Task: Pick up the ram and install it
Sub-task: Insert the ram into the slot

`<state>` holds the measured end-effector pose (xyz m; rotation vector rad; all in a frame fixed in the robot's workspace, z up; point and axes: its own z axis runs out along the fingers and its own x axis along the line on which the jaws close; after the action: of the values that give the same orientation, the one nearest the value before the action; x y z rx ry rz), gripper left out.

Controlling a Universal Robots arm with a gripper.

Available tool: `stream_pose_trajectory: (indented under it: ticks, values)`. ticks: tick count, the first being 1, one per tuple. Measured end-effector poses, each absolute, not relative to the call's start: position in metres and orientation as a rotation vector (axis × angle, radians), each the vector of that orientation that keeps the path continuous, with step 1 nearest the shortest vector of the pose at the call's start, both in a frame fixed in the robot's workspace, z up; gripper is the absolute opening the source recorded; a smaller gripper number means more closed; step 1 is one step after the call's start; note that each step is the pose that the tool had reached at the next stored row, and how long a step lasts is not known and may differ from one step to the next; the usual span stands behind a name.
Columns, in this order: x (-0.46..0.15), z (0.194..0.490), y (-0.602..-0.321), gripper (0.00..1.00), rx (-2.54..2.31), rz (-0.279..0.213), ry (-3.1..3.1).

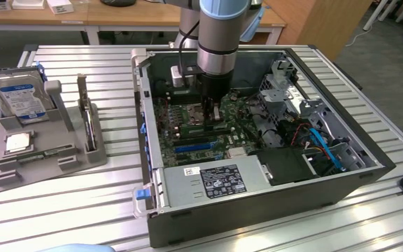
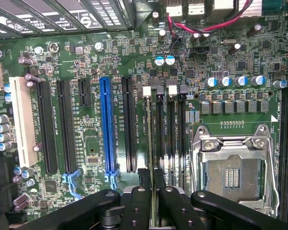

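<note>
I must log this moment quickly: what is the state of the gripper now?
Gripper: closed on the ram, a thin green stick held edge-on over the memory slots.

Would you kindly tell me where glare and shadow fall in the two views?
Exterior view: light glares off the table slats; the case interior lies in shade. Wrist view: glints on the socket frame; the claw looks dark.

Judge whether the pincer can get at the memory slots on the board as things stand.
Probably yes. The pincer, shut on what looks like the thin memory stick, hangs right over the memory slots beside the bare chip socket. The case is open on top, and nothing lies between.
</note>
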<state>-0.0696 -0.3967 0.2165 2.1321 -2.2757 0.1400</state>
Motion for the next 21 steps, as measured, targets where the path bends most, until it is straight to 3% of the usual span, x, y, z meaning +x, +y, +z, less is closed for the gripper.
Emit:
stream_pose_trajectory:
  ticks: [21]
  values:
    - [-0.0697, 0.2131, -0.3964, 0.15, 2.134, 0.14, -2.274]
